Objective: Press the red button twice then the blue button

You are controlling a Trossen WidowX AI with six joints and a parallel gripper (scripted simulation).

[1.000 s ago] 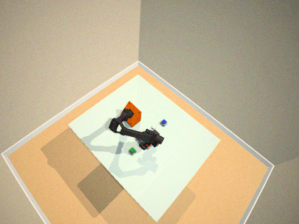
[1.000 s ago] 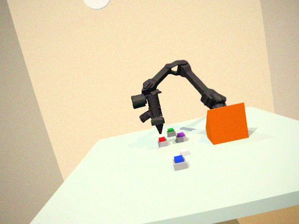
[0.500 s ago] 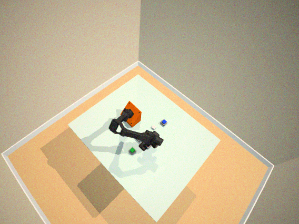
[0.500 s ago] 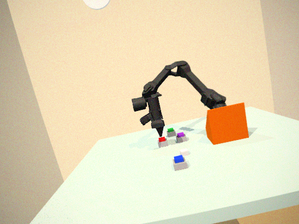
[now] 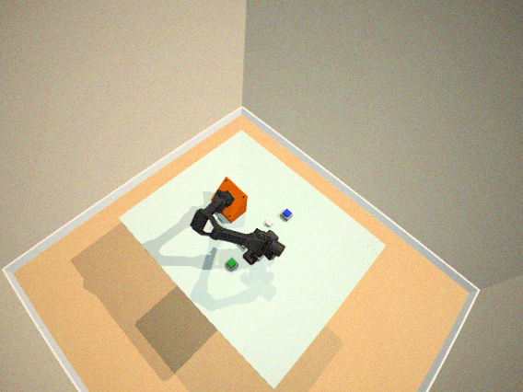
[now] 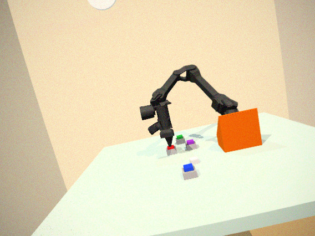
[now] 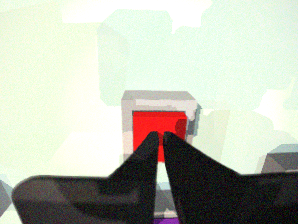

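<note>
With fingers closed on nothing, hand point(image 6: 169, 145) tip-down on red button point(image 6: 171, 147), pointing vertically.

Bare test cell for a robot arm, not a home or a shop.

A pale green table point(image 6: 155, 199) stands in a corner of plain beige walls point(image 5: 138, 69) on an orange floor point(image 5: 391, 331) edged with a grey skirting point(image 5: 322, 172). A dark jointed arm point(image 6: 191, 80) rises from an orange base block point(image 6: 239, 130). On the table sit only small coloured push-buttons on grey housings, among them blue point(image 6: 188, 167), green point(image 6: 179, 137) and purple point(image 6: 190, 142), and a small white block point(image 6: 194, 159).
</note>
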